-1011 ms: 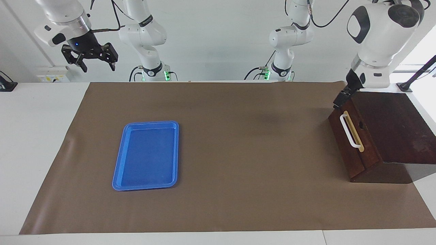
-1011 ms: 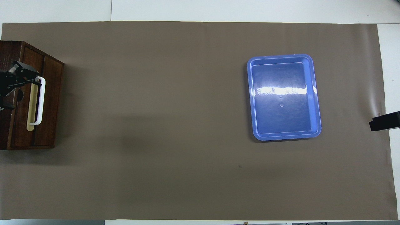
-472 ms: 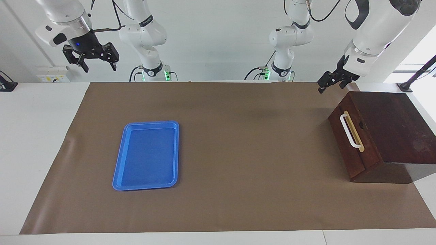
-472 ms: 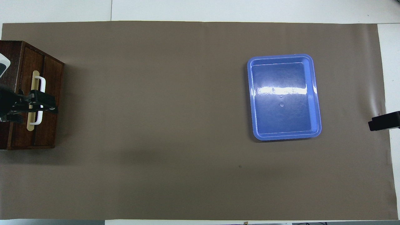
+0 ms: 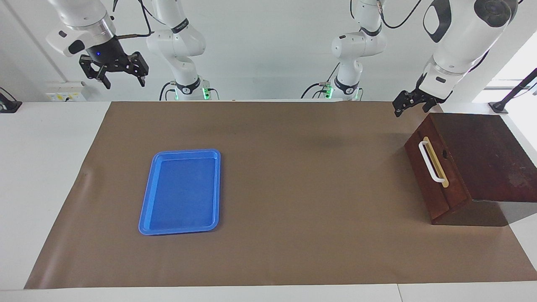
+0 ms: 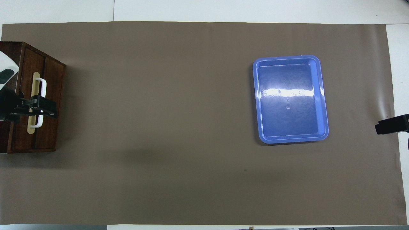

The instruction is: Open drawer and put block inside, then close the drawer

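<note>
The drawer is shut in its dark wooden box at the left arm's end of the table. Its white bar handle is free. The drawer front and handle also show in the overhead view. My left gripper is open and empty, up in the air by the box's corner nearest the robots; in the overhead view it covers the handle. My right gripper is open and empty, raised high at the right arm's end. The yellow block is not in view.
An empty blue tray lies on the brown mat toward the right arm's end; it also shows in the overhead view. The right gripper's tip shows at the mat's edge.
My left gripper has shifted a little sideways and still hangs in the air beside the box. The drawer stays shut. The right gripper has barely moved.
</note>
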Motion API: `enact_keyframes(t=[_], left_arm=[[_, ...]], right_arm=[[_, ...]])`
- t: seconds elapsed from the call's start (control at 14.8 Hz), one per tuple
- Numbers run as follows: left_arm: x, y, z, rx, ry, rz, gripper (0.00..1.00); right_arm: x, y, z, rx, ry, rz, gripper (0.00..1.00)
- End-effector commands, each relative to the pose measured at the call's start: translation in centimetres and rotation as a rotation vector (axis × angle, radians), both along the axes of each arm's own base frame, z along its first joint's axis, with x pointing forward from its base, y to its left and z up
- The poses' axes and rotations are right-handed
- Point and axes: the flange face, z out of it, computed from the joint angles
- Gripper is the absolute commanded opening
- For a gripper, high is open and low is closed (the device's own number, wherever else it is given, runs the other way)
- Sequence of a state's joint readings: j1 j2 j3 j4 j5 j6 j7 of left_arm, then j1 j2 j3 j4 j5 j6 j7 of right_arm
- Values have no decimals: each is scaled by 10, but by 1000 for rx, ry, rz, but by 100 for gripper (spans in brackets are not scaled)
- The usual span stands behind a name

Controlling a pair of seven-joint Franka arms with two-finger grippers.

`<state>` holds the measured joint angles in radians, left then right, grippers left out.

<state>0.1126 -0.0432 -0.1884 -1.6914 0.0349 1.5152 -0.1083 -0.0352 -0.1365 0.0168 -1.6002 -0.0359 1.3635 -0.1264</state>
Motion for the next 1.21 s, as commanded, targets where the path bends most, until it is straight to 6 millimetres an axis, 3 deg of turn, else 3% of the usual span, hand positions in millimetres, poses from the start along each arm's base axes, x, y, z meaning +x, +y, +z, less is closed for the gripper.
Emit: enact_keyframes(t=[0.0, 0.13, 0.47, 0.81, 1.15], left_arm=[[10, 0, 9, 4, -13, -68, 100], [18, 0, 14, -6, -31, -73, 100], [17, -28, 13, -6, -46, -124, 100], [17, -23, 15, -6, -53, -122, 100], [15, -24, 17, -4, -52, -123, 100]], right_arm=[[-8, -2, 5, 19, -13, 5, 100], [-8, -2, 5, 19, -14, 5, 100], [-10, -2, 8, 18, -21, 5, 100], [-14, -2, 9, 18, -22, 5, 100], [-19, -2, -3, 18, -5, 1, 100]])
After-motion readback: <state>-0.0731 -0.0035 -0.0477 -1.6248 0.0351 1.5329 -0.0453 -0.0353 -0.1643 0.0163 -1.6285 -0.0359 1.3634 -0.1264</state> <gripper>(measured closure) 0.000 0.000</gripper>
